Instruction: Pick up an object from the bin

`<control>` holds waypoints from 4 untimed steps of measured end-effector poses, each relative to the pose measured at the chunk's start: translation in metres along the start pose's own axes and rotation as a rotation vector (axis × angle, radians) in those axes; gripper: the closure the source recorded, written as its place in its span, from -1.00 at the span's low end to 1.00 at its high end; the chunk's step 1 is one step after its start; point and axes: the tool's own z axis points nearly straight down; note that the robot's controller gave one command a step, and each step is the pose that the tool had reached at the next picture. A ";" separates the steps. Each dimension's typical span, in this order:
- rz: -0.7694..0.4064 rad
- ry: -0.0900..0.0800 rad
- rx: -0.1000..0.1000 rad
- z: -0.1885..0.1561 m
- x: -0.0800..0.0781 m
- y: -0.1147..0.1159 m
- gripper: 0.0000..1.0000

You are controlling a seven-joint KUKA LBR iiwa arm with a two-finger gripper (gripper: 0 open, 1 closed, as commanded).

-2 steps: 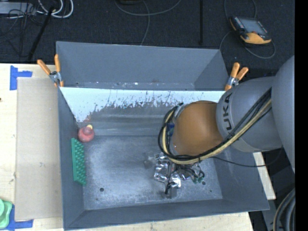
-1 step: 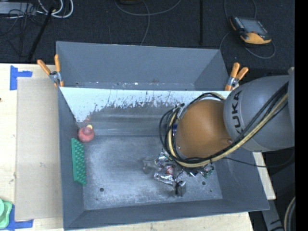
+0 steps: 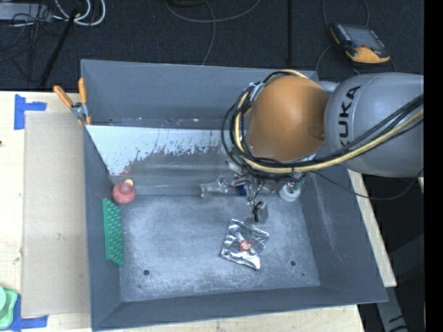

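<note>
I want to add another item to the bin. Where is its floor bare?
The widest bare bin floor lies between the green strip at the left wall and the silver foil packet; the front edge is free too. Crowded: back right, where the gripper hangs by the packet's far edge, and the pink ball behind the strip.

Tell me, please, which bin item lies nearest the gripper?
The silver packet, close by the gripper; the pink ball and green strip lie far left.
</note>
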 end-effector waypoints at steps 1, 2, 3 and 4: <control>-0.302 0.006 -0.010 0.055 0.035 0.052 -1.00; -0.298 0.005 -0.009 0.054 0.035 0.051 1.00; -0.312 0.000 0.000 -0.069 0.029 0.074 1.00; -0.249 -0.004 0.002 -0.211 -0.046 0.077 1.00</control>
